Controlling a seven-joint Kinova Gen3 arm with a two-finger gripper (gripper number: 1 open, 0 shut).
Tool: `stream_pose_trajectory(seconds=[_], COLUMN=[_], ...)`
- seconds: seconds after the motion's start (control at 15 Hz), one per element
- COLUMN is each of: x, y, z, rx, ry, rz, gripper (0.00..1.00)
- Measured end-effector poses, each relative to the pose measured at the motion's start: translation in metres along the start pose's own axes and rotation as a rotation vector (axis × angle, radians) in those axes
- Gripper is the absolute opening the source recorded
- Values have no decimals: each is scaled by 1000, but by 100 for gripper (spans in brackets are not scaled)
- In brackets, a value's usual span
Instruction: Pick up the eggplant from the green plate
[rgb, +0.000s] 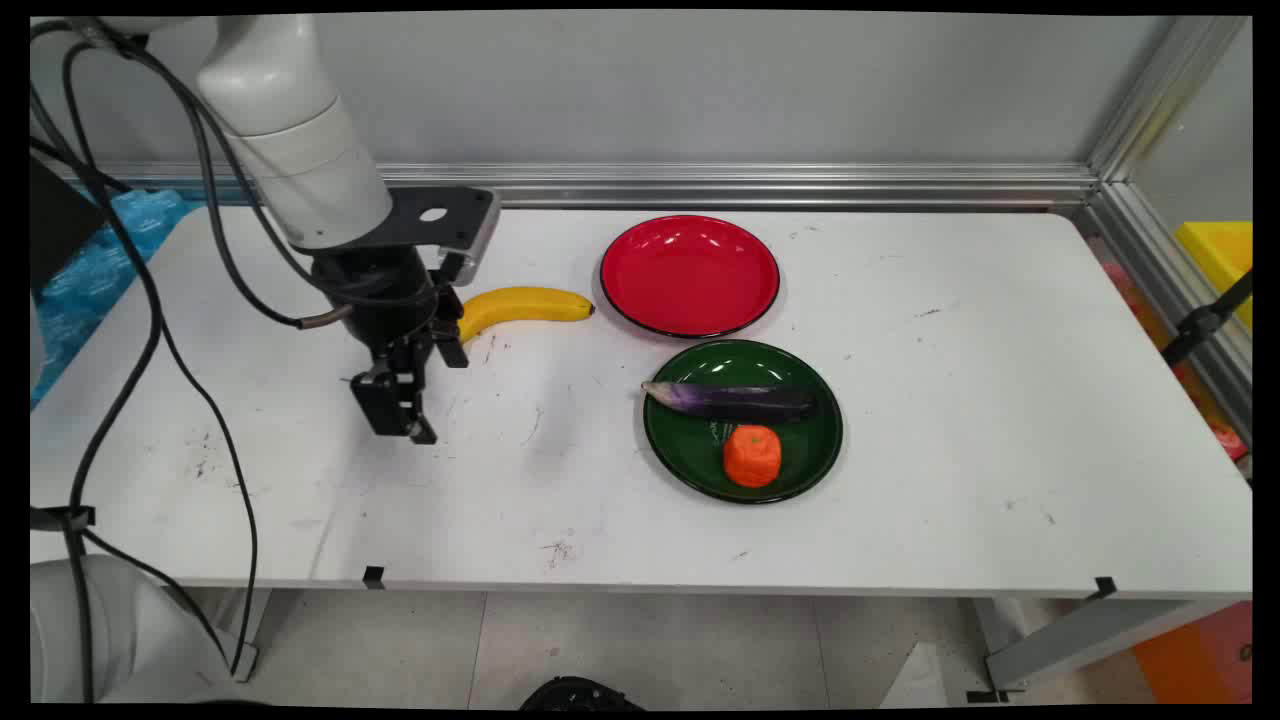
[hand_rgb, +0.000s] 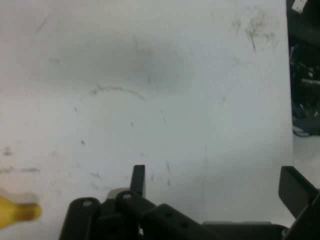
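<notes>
Bare table (rgb: 520, 500) nearest, under gripper (rgb: 400, 405); fingers spread wide, holding nothing. Banana (rgb: 522, 305) just beyond, apart. Likely light, soft, easily bruised; grip across mid-curve. Plates further right.

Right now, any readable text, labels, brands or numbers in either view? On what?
No legible text in either view.
Faint pale mark on the green plate, just below the eggplant: too small to read.
No lettering shows on the arm, end effector, red plate or banana.

Banana (rgb: 522, 305) left of plates (rgb: 690, 275), gripper (rgb: 400, 410) nearby
</notes>
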Motion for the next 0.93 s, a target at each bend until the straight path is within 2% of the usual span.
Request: stream_pose_trajectory(seconds=[0.2,0.6,0.93], x=[20,86,130], y=[-11,-45,-68], z=[2,10,33], rx=[19,76,117], ry=[35,146,227], rz=[1,16,10], gripper=[100,100,100])
